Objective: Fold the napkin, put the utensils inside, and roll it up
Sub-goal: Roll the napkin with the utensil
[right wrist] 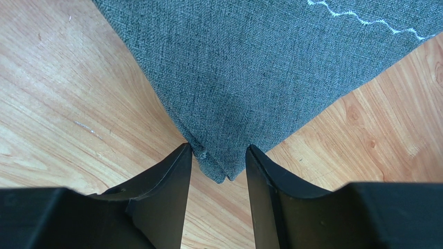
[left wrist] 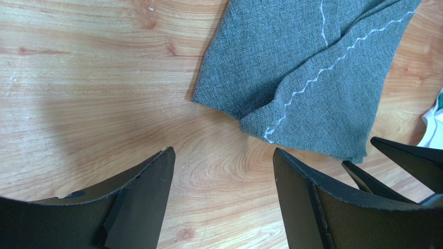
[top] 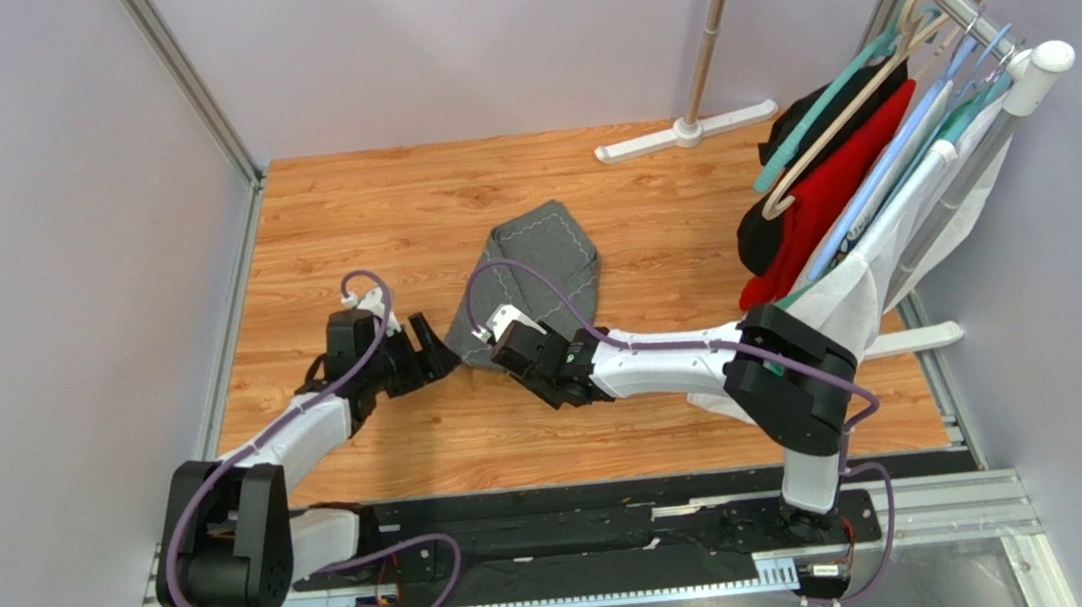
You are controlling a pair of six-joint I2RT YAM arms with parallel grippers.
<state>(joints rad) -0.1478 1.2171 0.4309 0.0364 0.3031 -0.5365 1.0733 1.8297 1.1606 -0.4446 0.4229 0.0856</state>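
While right gripper (right wrist: 218, 149) straddles the napkin (right wrist: 260, 67) at its near corner, jaws half apart, nothing pinched: seat cloth deep between 2 pads before lifting; left gripper (left wrist: 223, 151) wide apart over table (left wrist: 78, 78) alongside; napkin rumpled mid-table; 0 utensils visible.

At your right hang a red garment (top: 835, 190), a black garment (top: 758, 239) and a white cloth (top: 847, 305). The rack's white foot (top: 688, 133) stands on the wooden table (top: 372, 216).

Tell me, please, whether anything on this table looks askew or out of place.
The napkin lies rumpled and lopsided, folded over itself unevenly rather than flat and square, its stitched edge running crookedly. The right fingers straddle its near corner. No utensils show in any view.
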